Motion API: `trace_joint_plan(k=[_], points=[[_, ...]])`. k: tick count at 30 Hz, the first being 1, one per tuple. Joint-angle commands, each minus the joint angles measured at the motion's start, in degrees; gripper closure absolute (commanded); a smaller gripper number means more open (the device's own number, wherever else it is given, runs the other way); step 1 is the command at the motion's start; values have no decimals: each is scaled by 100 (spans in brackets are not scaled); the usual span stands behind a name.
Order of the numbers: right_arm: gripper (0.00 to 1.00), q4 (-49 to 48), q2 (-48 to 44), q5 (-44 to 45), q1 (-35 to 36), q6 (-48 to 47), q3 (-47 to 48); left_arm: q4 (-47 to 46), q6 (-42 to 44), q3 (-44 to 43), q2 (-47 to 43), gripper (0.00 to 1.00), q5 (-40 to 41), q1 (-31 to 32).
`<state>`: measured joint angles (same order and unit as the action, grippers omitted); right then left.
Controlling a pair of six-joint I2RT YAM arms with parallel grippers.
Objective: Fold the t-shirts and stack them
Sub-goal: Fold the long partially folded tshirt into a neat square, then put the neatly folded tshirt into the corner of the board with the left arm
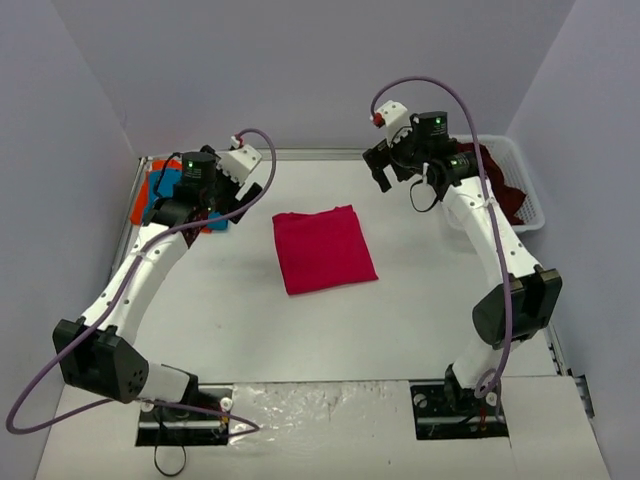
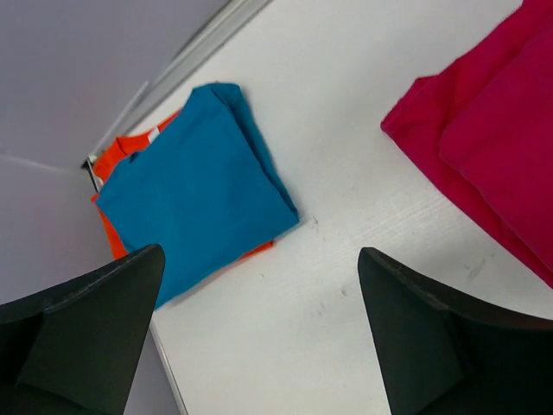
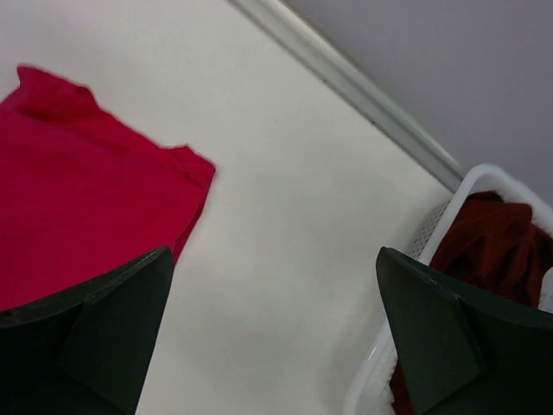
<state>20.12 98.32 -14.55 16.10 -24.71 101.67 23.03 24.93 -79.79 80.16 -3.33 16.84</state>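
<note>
A bright crimson-pink t-shirt [image 1: 323, 249] lies folded into a rectangle in the middle of the table, free of both grippers. A folded blue t-shirt [image 2: 199, 190] rests on an orange t-shirt [image 2: 121, 156] at the far left corner. A dark maroon t-shirt [image 3: 492, 251] is bunched inside the white mesh basket [image 3: 432, 229] at the far right. My left gripper [image 2: 261, 259] hovers open over bare table between the blue stack and the pink shirt [image 2: 492, 138]. Between the pink shirt [image 3: 78, 190] and the basket, my right gripper [image 3: 275, 255] also hangs open and holds nothing.
The table [image 1: 420, 320] is white, with a metal rail along its far edge and grey walls on three sides. The basket [image 1: 530, 200] sits against the right wall. Both arm bases stand at the near edge.
</note>
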Motion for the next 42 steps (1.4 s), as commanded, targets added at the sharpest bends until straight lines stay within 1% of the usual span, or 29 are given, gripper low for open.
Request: trace_joint_plan(k=[1, 2, 3, 5, 6, 7, 10, 12, 15, 18, 20, 23, 27, 31, 35, 38, 42], points=[[0, 546, -409, -129, 191, -200, -901, 70, -620, 401, -386, 6, 272, -93], [0, 554, -541, 99, 322, -366, -1329, 131, -725, 585, -526, 6, 280, -111], [0, 581, -812, 519, 602, -464, -1534, 254, -918, 657, -580, 6, 246, -172], [0, 563, -1042, 961, 894, -640, -2086, 360, -1147, 867, -738, 6, -95, -321], [0, 546, -1226, 1041, 973, -693, -2237, 378, -1339, 947, -791, 6, -324, -539], [0, 511, -1306, 1015, 1000, -684, -2378, 387, -1394, 1026, -887, 6, -743, -646], [0, 125, -1561, 989, 896, -447, -2914, 247, -1289, 1447, -1124, 6, -1351, -866], [0, -17, -1588, 927, 737, -395, -3152, 54, -982, 1825, -1300, 6, -1433, -893], [0, -8, -1465, 909, 597, -368, -3345, -149, -841, 2151, -1643, 6, -1275, -928], [0, -43, -1334, 717, 368, -403, -3452, -123, -770, 2248, -1574, 6, -1442, -1200], [0, -61, -1211, 629, 228, -368, -3478, -140, -648, 2283, -1486, 6, -1398, -1306], [0, -26, -1149, 699, 140, -368, -3461, -184, -559, 2257, -1275, 6, -1258, -1359], [0, 80, -1131, 603, 16, -447, -3426, 113, -480, 2020, -959, 5, -1178, -1359], [0, 124, -1210, 199, -28, -438, -3452, 141, -541, 2011, -827, 6, -1450, -1420], [0, 159, -1359, -65, 7, -359, -3426, 1, -980, 2055, -844, 6, -1652, -1569], [0, 177, -1395, -250, 121, -307, -3443, -87, -1156, 2160, -923, 6, -2029, -1876], [0, 168, -1228, -215, 367, -289, -3426, -228, -1402, 2406, -1133, 6, -2452, -2176]])
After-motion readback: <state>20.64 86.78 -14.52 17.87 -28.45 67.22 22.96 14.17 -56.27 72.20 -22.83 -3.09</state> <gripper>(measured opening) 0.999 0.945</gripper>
